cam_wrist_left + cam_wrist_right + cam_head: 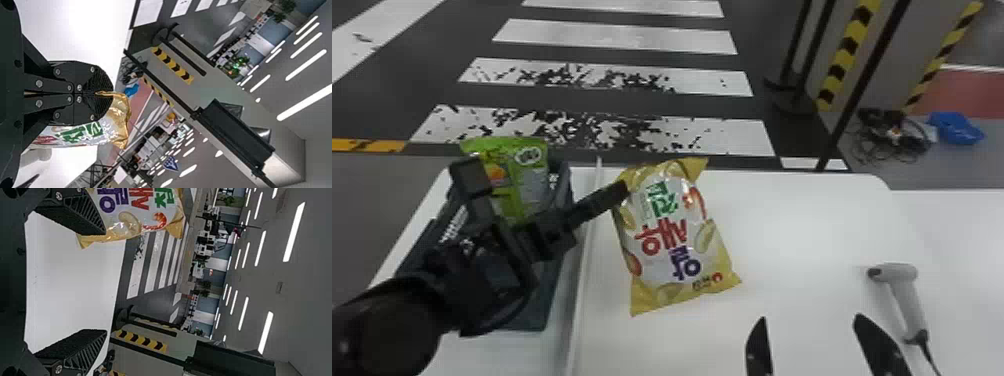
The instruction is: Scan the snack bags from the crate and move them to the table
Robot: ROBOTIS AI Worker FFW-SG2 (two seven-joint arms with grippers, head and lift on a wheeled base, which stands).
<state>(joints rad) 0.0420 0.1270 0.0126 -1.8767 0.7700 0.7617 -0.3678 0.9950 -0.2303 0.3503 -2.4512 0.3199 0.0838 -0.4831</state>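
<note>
My left gripper (622, 190) is shut on the upper left edge of a gold-and-white snack bag (672, 245), which hangs upright over the table just right of the crate (532, 315). In the left wrist view, the closed fingers of the gripper (102, 93) pinch the golden edge of the bag (120, 113). A green snack bag (519, 180) stands in the crate behind the left arm. My right gripper (812, 325) is open near the front of the table; in the right wrist view the gripper (105, 282) has its fingers wide apart, with the gold-and-white bag (133, 219) beyond one of them.
A white table (782, 220) extends to the right. The grey handheld scanner (902, 285) lies at its right side, close to my right gripper, its cable trailing to the front. A thin raised strip (587, 250) runs between the crate and the bag.
</note>
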